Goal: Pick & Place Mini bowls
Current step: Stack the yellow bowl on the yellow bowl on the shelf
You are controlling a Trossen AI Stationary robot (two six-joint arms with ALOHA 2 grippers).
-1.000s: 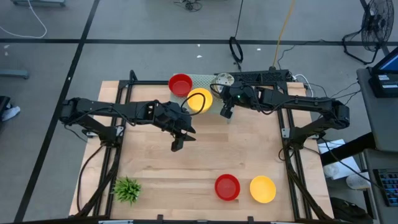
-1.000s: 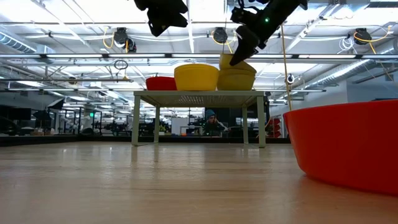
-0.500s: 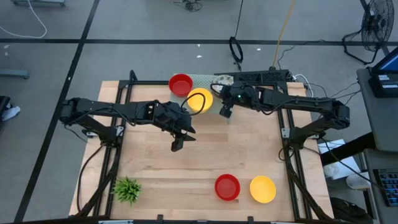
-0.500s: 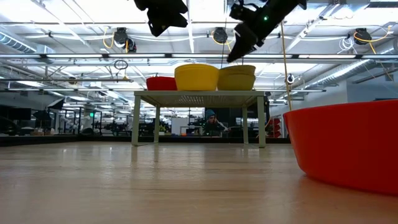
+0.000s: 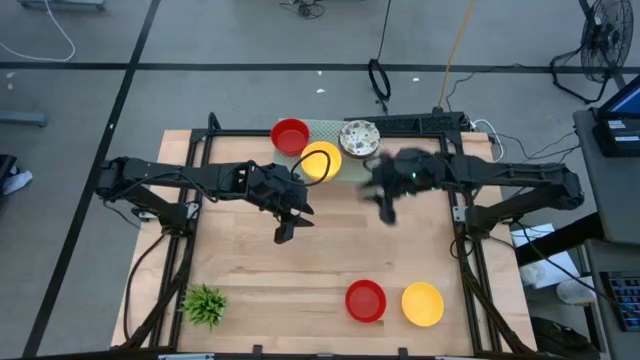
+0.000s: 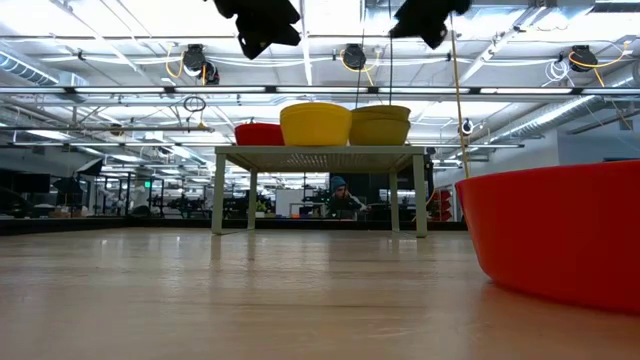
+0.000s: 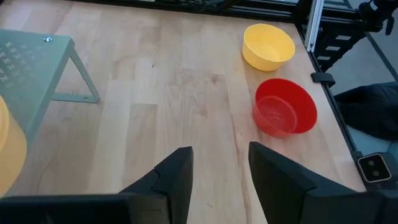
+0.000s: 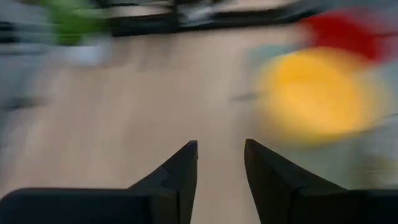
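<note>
On the pale green mesh stand at the table's far edge sit a red bowl, a yellow bowl and a speckled whitish bowl; the low view shows them side by side on the stand's top. A red bowl and a yellow bowl sit on the table near its front edge. My left gripper hangs open and empty over the table's middle. My right gripper is open and empty, blurred, to the near right of the stand.
A small green spiky plant stands at the near left corner. The left wrist view shows the near yellow bowl and red bowl ahead of the fingers. The near red bowl fills the low view's right.
My right gripper has left the speckled bowl on the stand, risen, and swung fast toward the table's near right. The bowl, tipped up under the fingers a second ago, now sits level on the stand. My left gripper has kept still.
</note>
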